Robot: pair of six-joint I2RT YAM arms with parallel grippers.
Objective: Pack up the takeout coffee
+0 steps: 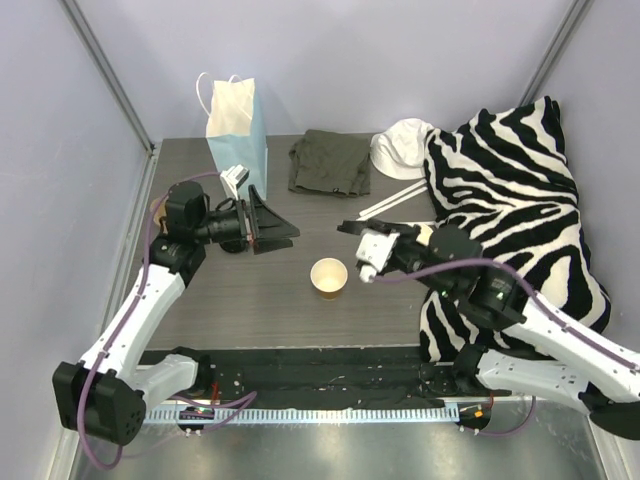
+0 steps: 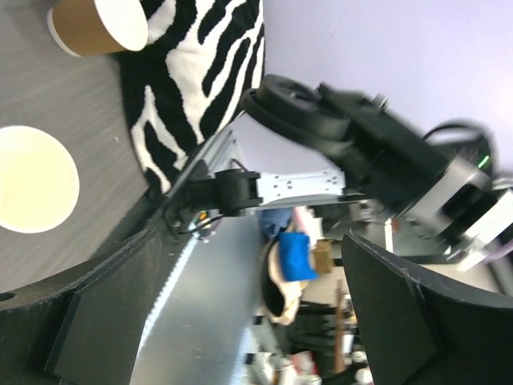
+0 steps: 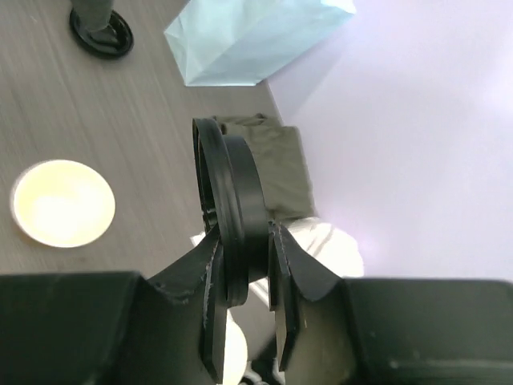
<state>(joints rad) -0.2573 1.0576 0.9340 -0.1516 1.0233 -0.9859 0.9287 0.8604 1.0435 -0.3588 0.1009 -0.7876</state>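
Observation:
A tan paper cup (image 1: 328, 277) stands open and lidless mid-table, white inside; the cup (image 3: 60, 202) also shows in the right wrist view. A second lidless tan cup (image 2: 96, 24) stands by the zebra cloth. I cannot tell which cup belongs to the takeout coffee. My right gripper (image 1: 355, 230) hovers just right of and behind the middle cup. It (image 3: 244, 241) is shut on a round black lid (image 3: 232, 184), held on edge. My left gripper (image 1: 275, 230) points right, left of the cup. Its jaws (image 2: 252, 257) stand wide open with nothing between them.
A light blue paper bag (image 1: 240, 135) stands upright at the back left. Beside it lie a folded dark green cloth (image 1: 330, 163) and a white cap-like thing (image 1: 400, 148). A zebra-striped blanket (image 1: 510, 200) covers the table's right side, with white sticks (image 1: 390, 205) at its edge.

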